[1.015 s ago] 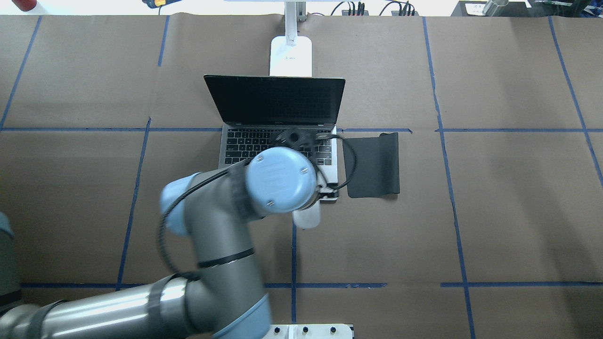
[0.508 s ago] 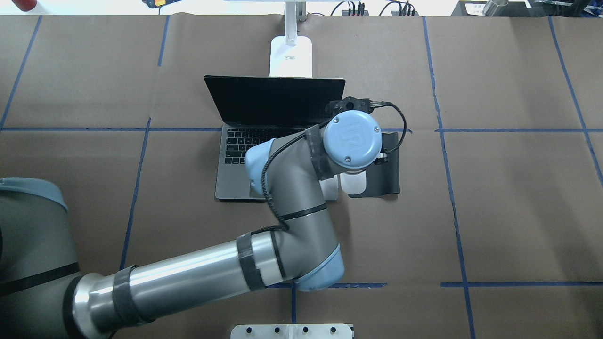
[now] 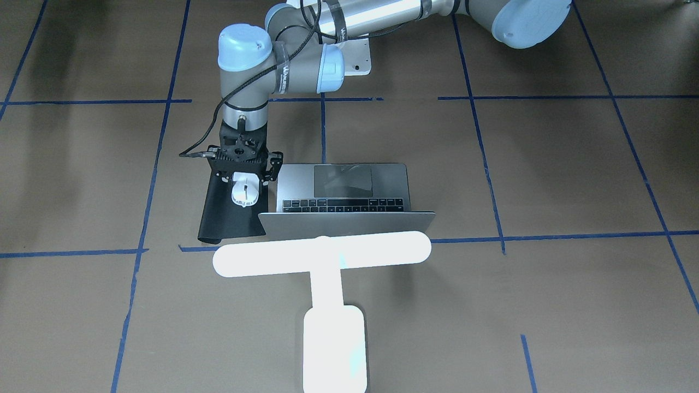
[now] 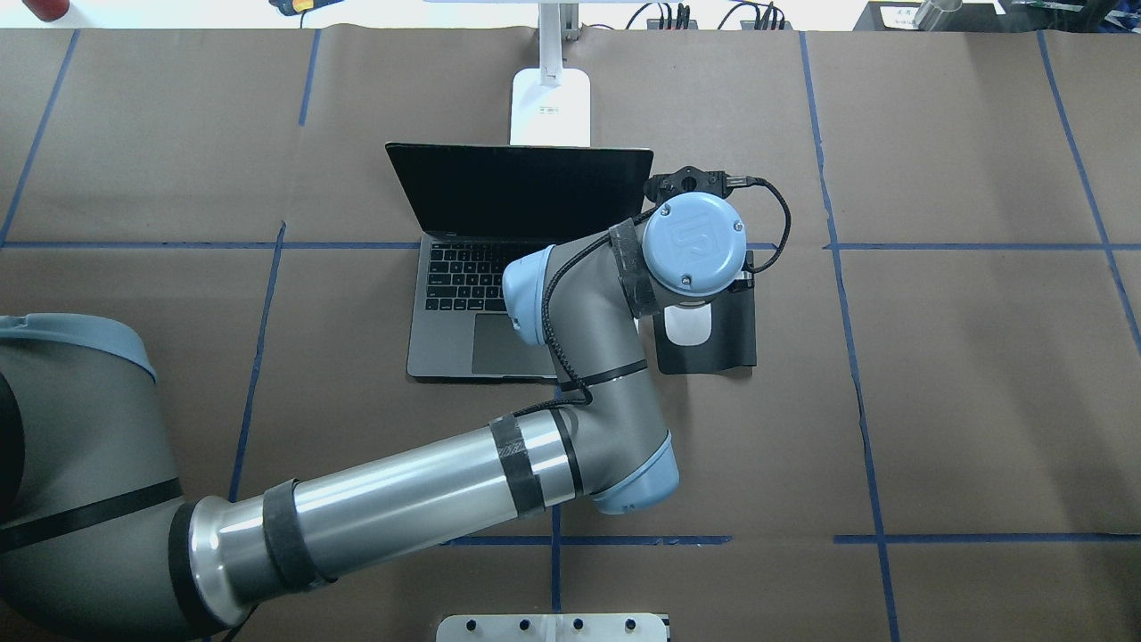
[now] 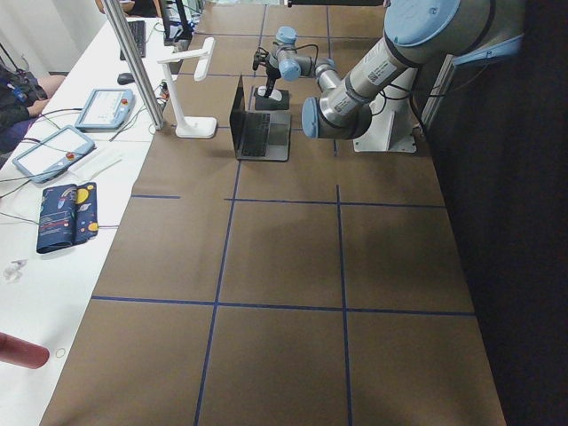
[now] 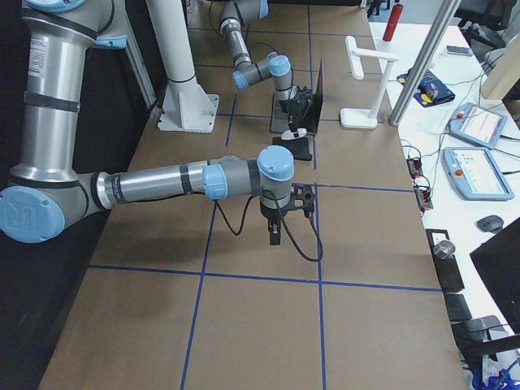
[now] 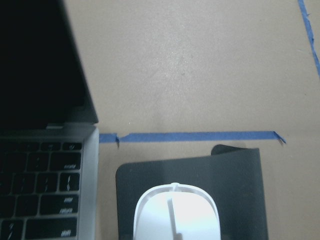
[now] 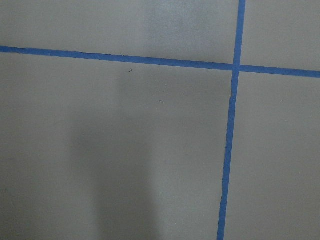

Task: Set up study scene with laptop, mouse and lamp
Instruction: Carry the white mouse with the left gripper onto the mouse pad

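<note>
The open silver-grey laptop (image 4: 446, 352) sits mid-table, its dark screen facing me; it also shows in the front-facing view (image 3: 390, 177). The glowing white T-shaped lamp (image 3: 322, 254) stands behind it, its base (image 4: 551, 107) showing in the overhead view. My left gripper (image 3: 244, 183) is shut on the white mouse (image 3: 244, 194) and holds it over the black mat (image 3: 226, 218) beside the laptop. The mouse also shows in the overhead view (image 4: 688, 328) and the left wrist view (image 7: 176, 212). I cannot tell whether it touches the mat. My right gripper (image 6: 275, 231) hangs over bare paper, and I cannot tell if it is open or shut.
Brown paper with a blue tape grid (image 4: 856, 383) covers the table. My left arm (image 4: 401, 508) crosses over the laptop's front right corner. A white bolted pedestal (image 6: 185, 114) stands at the robot's side. Tablets and cables (image 6: 475, 126) lie beyond the far edge.
My left gripper has carried the mouse from in front of the laptop rightward and away from me, onto the area of the black mat. The laptop and lamp have not moved.
</note>
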